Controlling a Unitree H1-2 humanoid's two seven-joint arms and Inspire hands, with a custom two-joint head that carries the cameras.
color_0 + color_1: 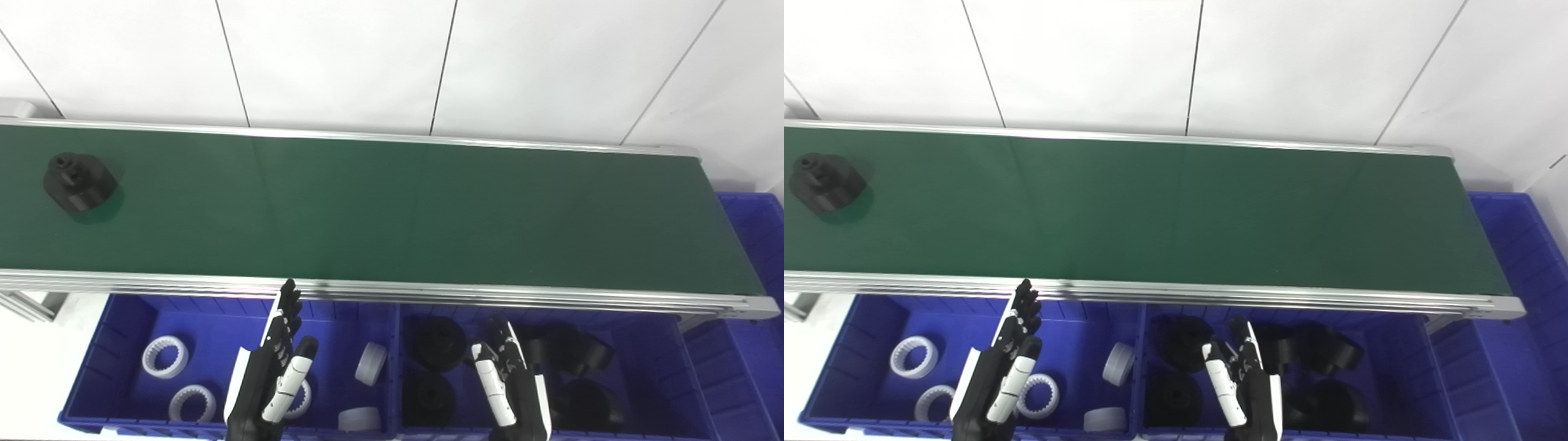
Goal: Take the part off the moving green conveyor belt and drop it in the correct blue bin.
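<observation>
One black part [79, 182], chunky and matte, rides the far left end of the smooth green belt [392, 208], with a long open stretch to its right. Both hands wait empty, fingers spread: left hand [272, 373] over the bin of white toothed rings [122, 331], right hand [511, 383] over the bin of black parts [649, 343].

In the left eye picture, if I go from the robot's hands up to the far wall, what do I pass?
Left hand and right hand → blue bins with white and black parts → metal rail → green conveyor belt → white wall.
</observation>
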